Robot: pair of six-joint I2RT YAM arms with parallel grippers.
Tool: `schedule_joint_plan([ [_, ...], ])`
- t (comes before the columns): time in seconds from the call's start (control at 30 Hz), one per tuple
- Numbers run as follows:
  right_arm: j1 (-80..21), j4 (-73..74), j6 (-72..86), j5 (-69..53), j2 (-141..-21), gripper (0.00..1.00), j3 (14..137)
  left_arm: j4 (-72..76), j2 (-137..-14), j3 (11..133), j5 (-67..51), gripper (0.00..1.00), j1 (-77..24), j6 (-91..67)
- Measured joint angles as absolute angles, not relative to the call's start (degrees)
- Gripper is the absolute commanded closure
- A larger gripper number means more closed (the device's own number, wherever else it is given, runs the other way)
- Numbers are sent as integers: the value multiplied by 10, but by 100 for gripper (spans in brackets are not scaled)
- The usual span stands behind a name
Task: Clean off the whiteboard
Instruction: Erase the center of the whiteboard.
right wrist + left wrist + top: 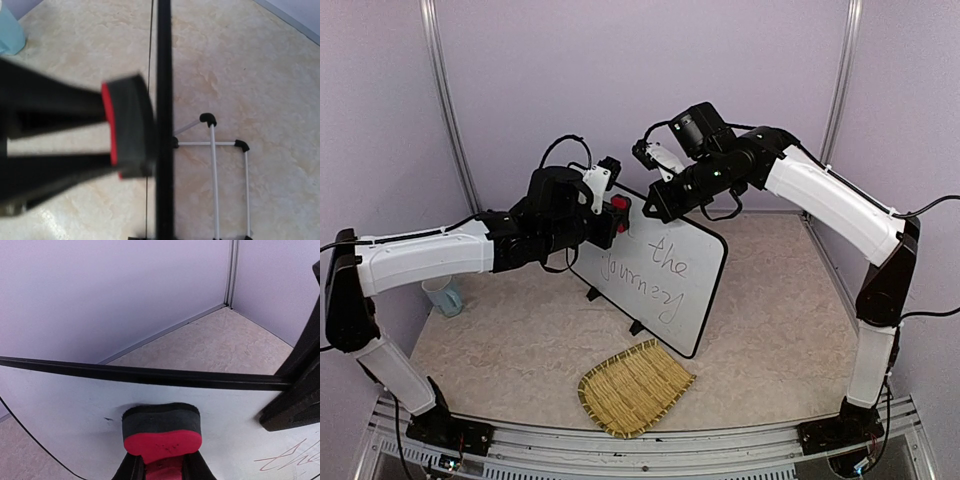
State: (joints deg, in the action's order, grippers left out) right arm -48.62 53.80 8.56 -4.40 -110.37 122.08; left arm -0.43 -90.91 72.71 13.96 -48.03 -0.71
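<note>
Straw mat (635,388) lying nearest, flat on worktop (770,340), playing no part in job. Whiteboard (700,270) standing just behind it, mid-worktop, on own feet. Handwriting (655,270) ("the journey") showing across middle and lower board, so most wiping looking undone; top-left patch partly hidden. Left pincer (610,215) clamping red-backed eraser (619,208), pressing it onto that top corner. Right pincer (653,207) closed, seemingly pinching top rim, steadying board. Eraser and arm hiding anything written beneath; rim contact blurring in right wrist view.
</note>
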Motion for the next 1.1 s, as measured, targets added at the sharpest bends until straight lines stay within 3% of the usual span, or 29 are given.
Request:
schedule_joint_plan([
  [0.37,-486,537,86,-44,-1104,100,1221,-4,-913,727,161,84,-486,-11],
  [0.73,-488,536,83,-48,-1104,100,1221,-10,-911,727,123,84,-364,-27],
  [1.1,-488,537,89,-40,-1104,100,1221,-9,-911,727,120,83,-423,-18],
])
